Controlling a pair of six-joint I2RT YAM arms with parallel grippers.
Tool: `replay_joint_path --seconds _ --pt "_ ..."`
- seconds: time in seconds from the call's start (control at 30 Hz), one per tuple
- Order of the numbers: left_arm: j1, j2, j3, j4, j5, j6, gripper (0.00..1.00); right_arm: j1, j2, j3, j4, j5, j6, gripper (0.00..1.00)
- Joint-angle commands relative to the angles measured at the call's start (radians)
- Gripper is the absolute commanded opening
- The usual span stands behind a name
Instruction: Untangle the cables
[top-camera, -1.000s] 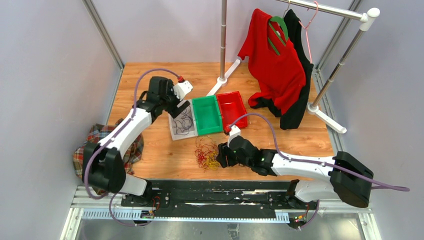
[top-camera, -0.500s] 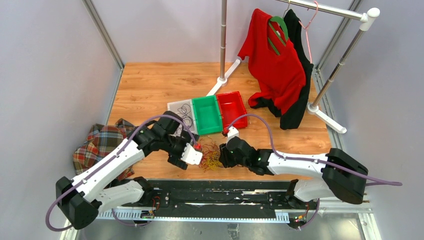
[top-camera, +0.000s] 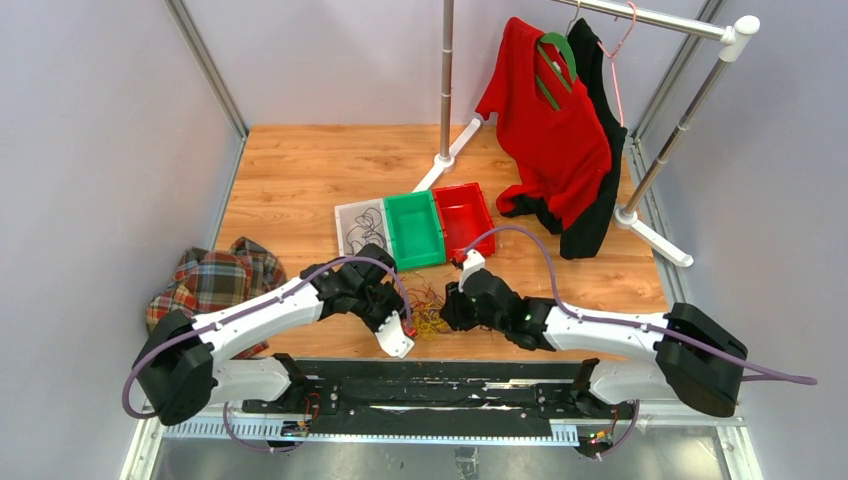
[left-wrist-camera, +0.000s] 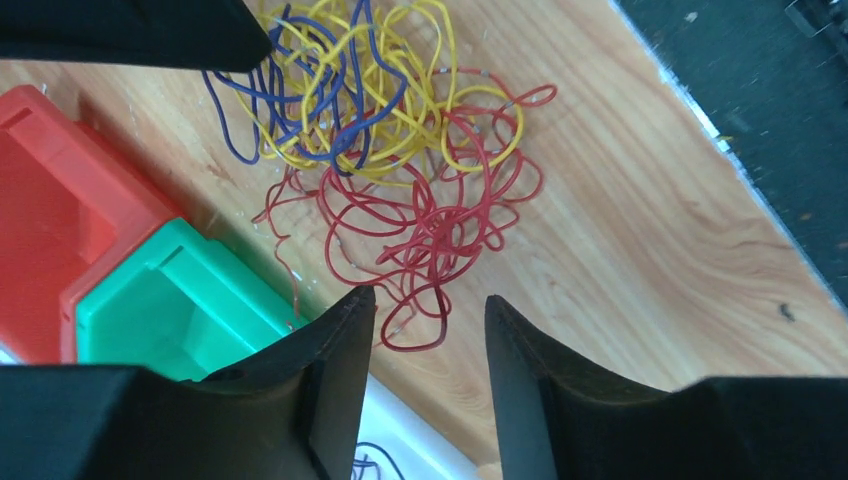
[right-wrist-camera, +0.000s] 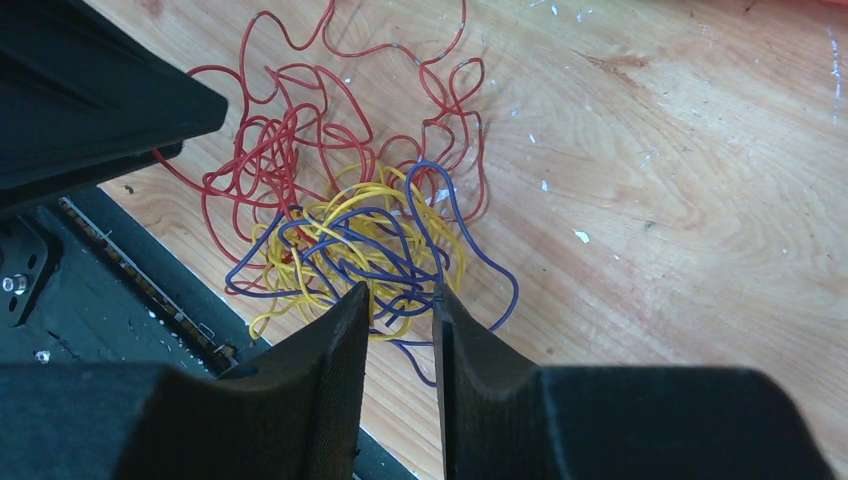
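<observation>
**Item:** the cables (top-camera: 424, 310), a heap of thin floppy wire strands in yellow, dark blue-purple and red, lying on the wooden bench (top-camera: 300, 170) at its near edge, between the two arms

**State of work:** judged early to middling
- Done: dark strands lie in a shallow white plastic tray (top-camera: 361, 228), probably ones already sorted, though that view is too small to be sure
- Left: the heap itself is knotted, yellow and blue-purple wound together, red loops spread to one side

**Left hand** (left-wrist-camera: 428, 318): fingers well apart, poised over the red loops, gripping nothing

**Right hand** (right-wrist-camera: 400, 300): fingers a narrow gap apart, set over the yellow and blue-purple knot, not clamped

**Surroundings:**
- green plastic bin (top-camera: 415, 228) and red plastic bin (top-camera: 463, 214), side by side just beyond the heap; nothing shows in them
- plaid cloth (top-camera: 215, 285) crumpled at the left edge
- red garment (top-camera: 545, 110) hanging on a metal rail, well apart

**Obstructions:** the hands crowd each other over a small heap; the green bin's wall stands near the red loops
</observation>
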Motion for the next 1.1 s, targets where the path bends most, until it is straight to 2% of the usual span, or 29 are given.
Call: replay_joint_path --seconds 0.0,0.1,0.27,0.47,0.6,0.7,0.93,1.07 --pt "-0.008 0.028 -0.029 0.138 -0.062 0.061 0.44 -0.028 -0.036 -0.031 0.027 -0.024 0.011 0.29" --pt "-0.008 0.04 -0.038 0.181 -0.091 0.067 0.26 -0.041 -0.044 -0.041 0.033 -0.031 0.013 0.28" --pt "-0.011 -0.026 -0.009 0.134 -0.081 0.043 0.02 -0.06 -0.058 -0.042 0.019 -0.034 0.0 0.25" --pt "-0.021 -0.171 0.089 0.013 -0.011 -0.102 0.0 -0.065 -0.109 -0.01 -0.052 -0.007 -0.056 0.22" --pt "-0.024 -0.21 0.182 -0.004 0.019 -0.317 0.01 -0.049 -0.219 0.01 -0.047 -0.005 -0.108 0.4" --pt "-0.024 -0.205 0.248 -0.032 0.032 -0.453 0.0 -0.009 -0.285 0.04 -0.047 0.037 -0.151 0.47" --pt "-0.024 -0.183 0.372 -0.064 0.063 -0.661 0.0 0.083 -0.356 0.061 0.064 0.04 -0.273 0.52" --pt "-0.024 -0.17 0.407 -0.077 0.033 -0.736 0.0 0.09 -0.412 0.102 -0.004 0.042 -0.301 0.54"
